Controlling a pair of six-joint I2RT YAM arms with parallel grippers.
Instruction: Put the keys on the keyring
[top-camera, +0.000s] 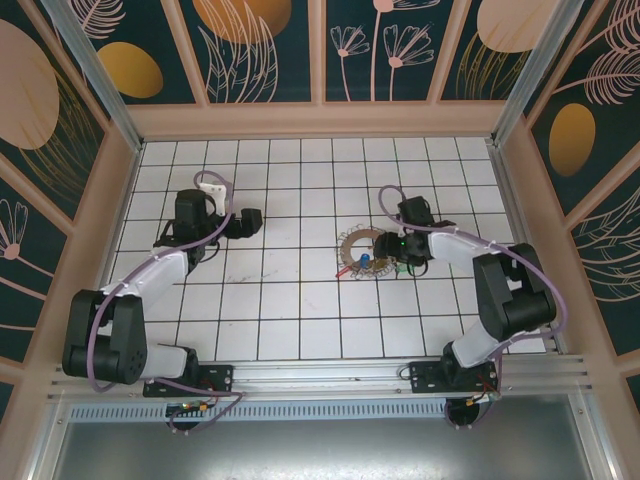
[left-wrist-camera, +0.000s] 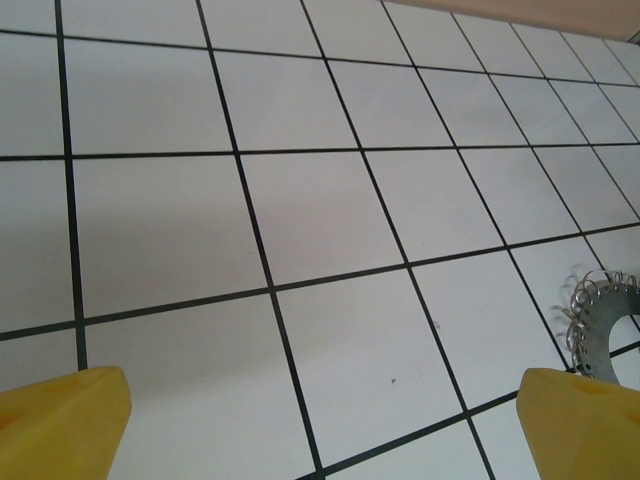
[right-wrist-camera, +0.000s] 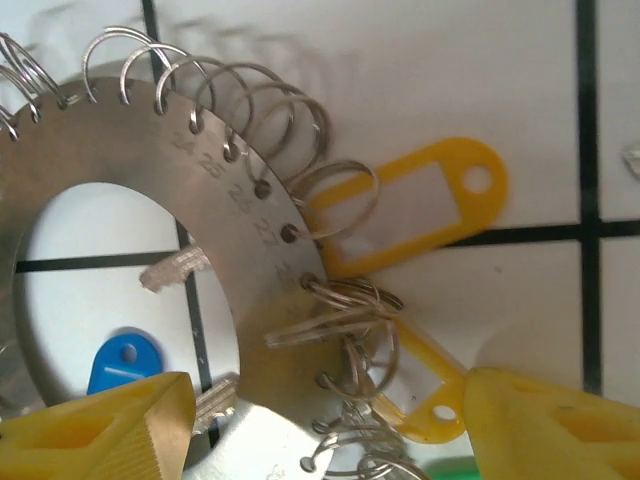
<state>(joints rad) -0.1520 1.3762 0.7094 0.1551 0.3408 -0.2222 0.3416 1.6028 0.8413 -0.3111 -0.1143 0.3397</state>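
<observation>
The keyring (right-wrist-camera: 130, 150) is a flat grey metal disc with a wide hole and wire loops round its rim. In the top view the keyring (top-camera: 350, 250) lies at mid-table. My right gripper (right-wrist-camera: 330, 430) hangs close above its rim, open, its yellow fingertips (right-wrist-camera: 100, 435) straddling the band and loops. One yellow-tagged key (right-wrist-camera: 420, 205) sits in a loop; a second yellow tag (right-wrist-camera: 430, 390) lies among the loops beside the other finger. A blue tag (right-wrist-camera: 120, 360) and a key blade (right-wrist-camera: 175, 268) show in the hole. My left gripper (top-camera: 248, 220) stands open over bare tiles.
A sliver of green tag (right-wrist-camera: 455, 468) peeks out at the bottom edge. The keyring's fringe (left-wrist-camera: 600, 315) sits at the right edge of the left wrist view. Wooden walls (top-camera: 320, 120) ring the white tiled floor (top-camera: 280, 300).
</observation>
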